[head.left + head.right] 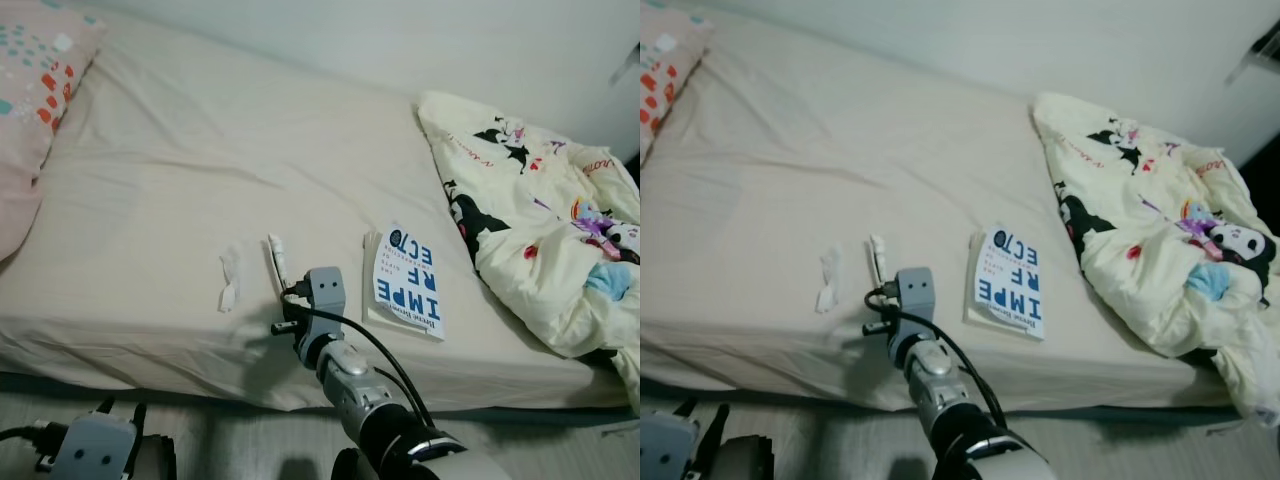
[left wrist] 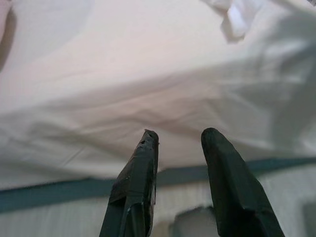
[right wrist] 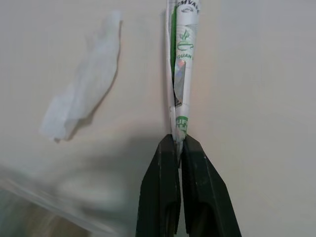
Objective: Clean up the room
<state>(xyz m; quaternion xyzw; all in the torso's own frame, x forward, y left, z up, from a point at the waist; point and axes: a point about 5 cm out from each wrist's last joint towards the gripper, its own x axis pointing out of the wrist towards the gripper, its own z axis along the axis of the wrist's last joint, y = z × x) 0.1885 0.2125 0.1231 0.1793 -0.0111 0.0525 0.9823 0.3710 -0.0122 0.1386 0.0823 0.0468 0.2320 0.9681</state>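
We are pinching the wrapper (image 3: pixel 178 74) at its near end with our right gripper (image 3: pixel 178 148) — its long axis running straight ahead across the bed (image 1: pixel 180 150); our left gripper (image 2: pixel 180 140) is hanging parted, empty — lower.

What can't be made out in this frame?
- Wrapper print: too rolled up to read in full in the right wrist view; its near end sits between the right pincer fingers.
- Book subtitle: too small in the eye views.
- Pillow: cut by the left edge.
- Left pincer: its arm is cut off below.
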